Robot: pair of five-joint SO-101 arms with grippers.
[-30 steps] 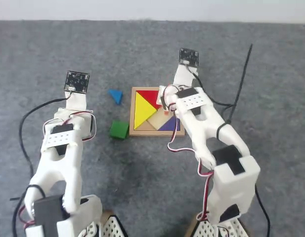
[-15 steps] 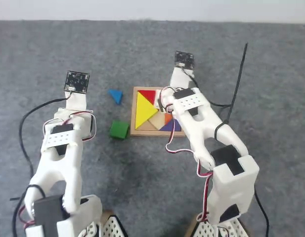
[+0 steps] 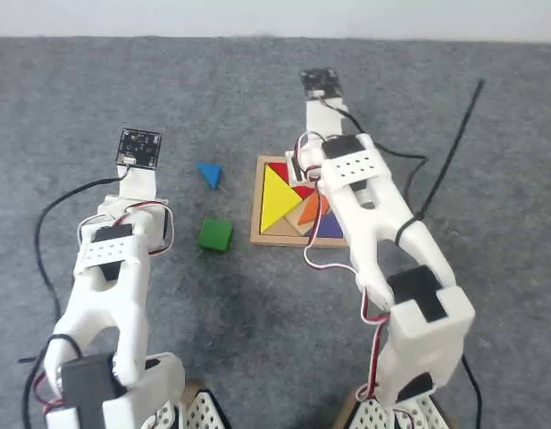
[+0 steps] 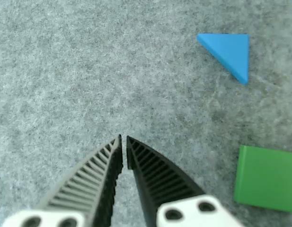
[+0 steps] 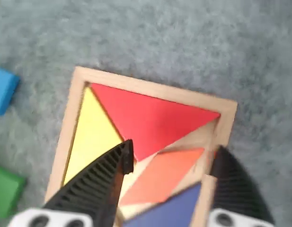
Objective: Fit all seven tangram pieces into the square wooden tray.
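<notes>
Two pieces lie loose on the grey carpet beside the square wooden tray: a blue triangle and a green square, near the closed left end effector. Four show inside the tray: a yellow triangle, a red triangle, an orange parallelogram and a dark blue piece, under the open right end effector.

We see grey, felt-like carpet on every side of the left claw — coarse, mottled fibres right beneath its tips. Well beyond the right claw, at the carpet's far edge, a pale strip of wall runs straight across. We find the light even, the shadows soft.
</notes>
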